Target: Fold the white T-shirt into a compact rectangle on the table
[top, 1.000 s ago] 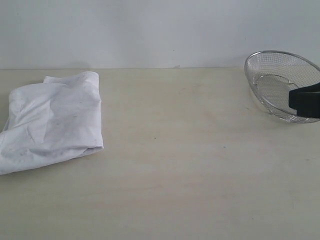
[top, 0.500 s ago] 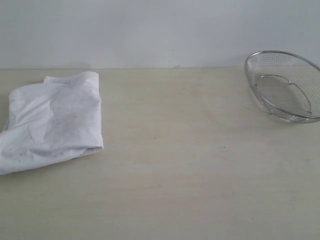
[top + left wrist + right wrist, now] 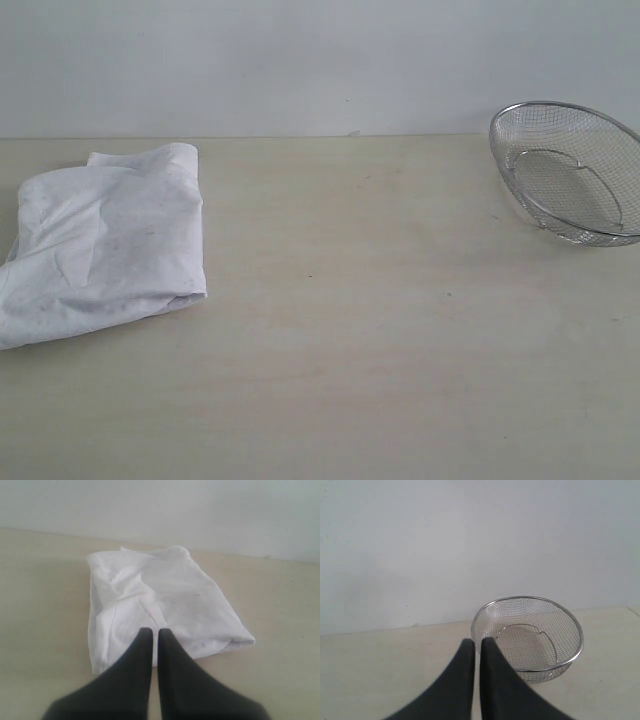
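The white T-shirt (image 3: 170, 597) lies just ahead of the closed, empty left hand (image 3: 151, 631). The closed, empty right hand (image 3: 477, 641) faces the wire-mesh basket (image 3: 520, 611). Only the wrist views show the hands.

Pale beige table (image 3: 380, 330), faint wood grain. Folded white T-shirt (image 3: 105, 240) lies at its left side; silver wire-mesh basket (image 3: 570, 170) sits far right, well apart from it

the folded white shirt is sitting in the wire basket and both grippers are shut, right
No: the white T-shirt lies folded on the table, well apart from the wire basket, as the exterior view shows. The left gripper and right gripper are indeed shut.
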